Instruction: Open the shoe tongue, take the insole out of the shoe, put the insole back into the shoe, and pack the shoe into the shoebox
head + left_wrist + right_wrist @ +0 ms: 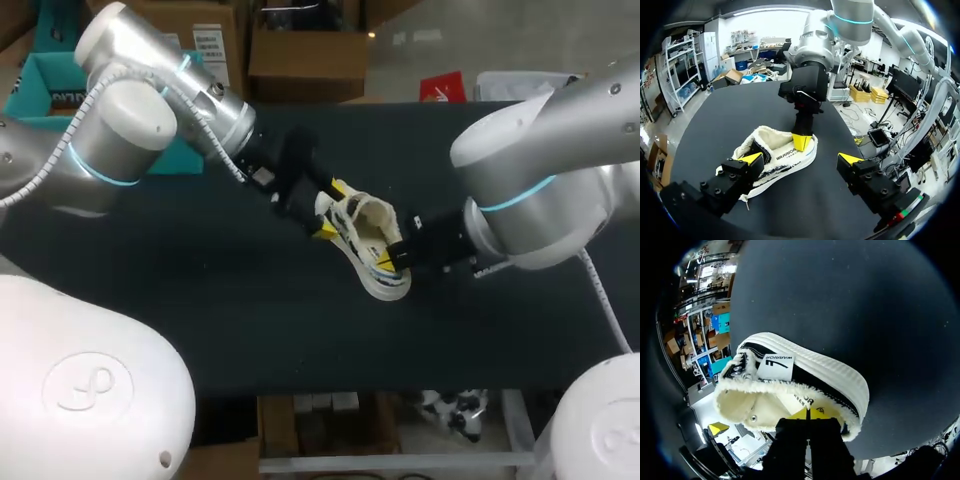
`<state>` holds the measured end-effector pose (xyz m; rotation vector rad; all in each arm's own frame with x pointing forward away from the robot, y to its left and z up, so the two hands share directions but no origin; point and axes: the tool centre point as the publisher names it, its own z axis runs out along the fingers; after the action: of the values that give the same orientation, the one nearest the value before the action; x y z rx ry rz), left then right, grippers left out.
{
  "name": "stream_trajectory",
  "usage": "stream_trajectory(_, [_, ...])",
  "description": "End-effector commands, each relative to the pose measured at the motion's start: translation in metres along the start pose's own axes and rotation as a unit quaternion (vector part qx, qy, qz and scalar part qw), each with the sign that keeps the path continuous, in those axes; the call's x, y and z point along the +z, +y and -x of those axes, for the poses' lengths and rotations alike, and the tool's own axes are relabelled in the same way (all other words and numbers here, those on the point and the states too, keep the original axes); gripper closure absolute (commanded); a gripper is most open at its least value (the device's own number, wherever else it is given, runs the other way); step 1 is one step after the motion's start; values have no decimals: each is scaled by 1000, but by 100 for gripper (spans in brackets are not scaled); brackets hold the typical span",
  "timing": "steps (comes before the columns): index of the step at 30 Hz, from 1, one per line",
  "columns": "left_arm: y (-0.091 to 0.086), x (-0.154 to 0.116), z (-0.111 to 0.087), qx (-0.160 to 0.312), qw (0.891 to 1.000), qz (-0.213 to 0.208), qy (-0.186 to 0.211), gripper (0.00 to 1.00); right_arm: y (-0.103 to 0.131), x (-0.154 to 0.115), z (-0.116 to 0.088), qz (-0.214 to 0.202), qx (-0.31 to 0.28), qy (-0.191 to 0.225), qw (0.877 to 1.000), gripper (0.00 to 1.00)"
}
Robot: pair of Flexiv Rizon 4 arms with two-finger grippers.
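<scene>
Seems to be the early part of the job: reaching into the mouth of the shoe (pixel 365 245) to get the insole out. To do it well, keep the shoe steady on the worktop (pixel 200 320), with no tipping and no sliding. Hold the shoe still and pull the insole gently. Go slow near the fluffy rim, a soft and slippery spot. Pinch only the thin bit needed, not the whole wall. Lift a little first, then check for any wobble before lifting more.

Left pincer (pixel 801 159): spread wide, holding nothing. One yellow tip right by the shoe's opening, maybe touching. The other tip out over bare worktop, apart from the shoe.

Right pincer (pixel 807 413): tips pressed together, inside the shoe's opening, over the heel end of the insole. Cannot tell about anything thin caught between them.

Shoe in the middle of the worktop, standing on its sole, between the two pincers. Thick white sole with little ridges. Black cloth side with a white label. Cream fluffy lining all round the opening and inside. Small metal lace holes near the front. Soft on top and stiff at the bottom by the look of it, so likely to bend at the rim and not at the sole. Heel part of the insole plain to see, with its WARRIOR print.
</scene>
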<state>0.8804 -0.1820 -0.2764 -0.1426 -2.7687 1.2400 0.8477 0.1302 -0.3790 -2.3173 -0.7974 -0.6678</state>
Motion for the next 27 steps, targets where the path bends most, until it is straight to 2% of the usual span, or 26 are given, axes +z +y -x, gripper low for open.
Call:
stream_trajectory(1, [-5,-5,-10,0,1000,2,-17,0,1,6,3,4,-4,-2,1000,100])
stream_trajectory(17, [-5,-5,-10,0,1000,2,-17,0,8,23,13,23,-21,-46,998,100])
stream_trajectory(22, [-5,-5,-10,0,1000,2,-17,0,7,4,7,45,-41,-33,998,100])
stream_trajectory(27, [-5,-5,-10,0,1000,2,-17,0,7,-27,1,43,-68,12,997,100])
